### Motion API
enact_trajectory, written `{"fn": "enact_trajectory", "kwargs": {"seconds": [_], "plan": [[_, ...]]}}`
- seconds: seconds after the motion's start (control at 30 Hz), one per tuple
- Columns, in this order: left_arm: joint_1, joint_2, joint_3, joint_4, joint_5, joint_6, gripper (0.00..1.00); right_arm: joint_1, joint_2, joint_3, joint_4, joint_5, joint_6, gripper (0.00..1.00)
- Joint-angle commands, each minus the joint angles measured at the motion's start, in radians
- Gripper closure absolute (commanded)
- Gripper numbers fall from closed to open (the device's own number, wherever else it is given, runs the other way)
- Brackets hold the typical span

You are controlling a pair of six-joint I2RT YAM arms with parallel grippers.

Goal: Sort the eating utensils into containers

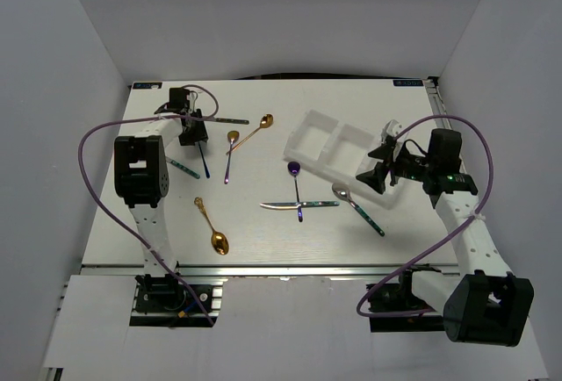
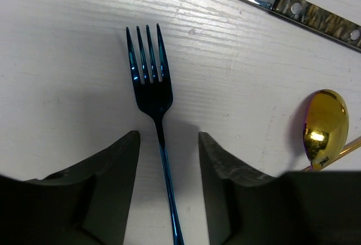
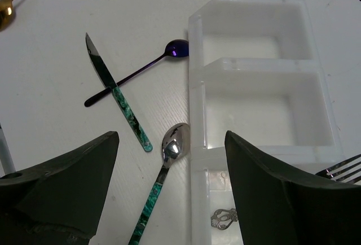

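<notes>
1. Since the fork (image 2: 148, 70) lies flat on the worktop (image 2: 56, 58), the left jaws straddle its handle, apart and not touching it, likely lined up to pinch.
2. Right jaws hang wide and empty over the tray (image 3: 194, 87).
3. Fork: slim, glossy dark blue, four tines, far-left, well apart from the tray.

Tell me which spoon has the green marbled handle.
The silver-bowled spoon lying beside the white tray's wall. Every other one is gold or purple.
</notes>
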Motion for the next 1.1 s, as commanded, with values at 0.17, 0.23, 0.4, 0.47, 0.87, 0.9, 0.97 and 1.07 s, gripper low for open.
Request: {"fn": "enact_trajectory", "kwargs": {"seconds": [0.17, 0.23, 0.4, 0.47, 0.87, 0.9, 0.97, 1.07], "plan": [[0.001, 0.001, -0.039, -0.039, -0.032, 0.021, 0.56, -0.033, -0.006, 0.016, -0.002, -0.016, 0.005, 0.17], [-0.003, 0.005, -0.044, -0.049, -0.043, 0.028, 0.57, -0.042, -0.011, 0.016, 0.002, -0.027, 0.012, 0.17], [-0.018, 0.022, -0.061, -0.058, -0.089, 0.038, 0.61, -0.084, -0.016, 0.013, 0.005, -0.053, 0.027, 0.17], [-0.021, 0.033, -0.067, -0.059, -0.096, 0.042, 0.63, -0.092, -0.017, 0.012, 0.007, -0.063, 0.031, 0.18], [-0.024, 0.007, -0.084, -0.061, -0.101, 0.028, 0.89, -0.113, -0.019, 0.006, 0.019, -0.068, 0.045, 0.17], [-0.024, -0.01, -0.082, -0.061, -0.089, 0.027, 0.93, -0.115, -0.019, 0.006, 0.017, -0.068, 0.044, 0.17], [-0.024, -0.031, -0.077, -0.061, -0.075, 0.016, 0.97, -0.121, -0.02, 0.005, 0.02, -0.068, 0.045, 0.17], [-0.022, -0.073, -0.07, -0.061, -0.05, 0.01, 1.0, -0.127, -0.019, 0.006, 0.022, -0.068, 0.047, 0.17]]}}
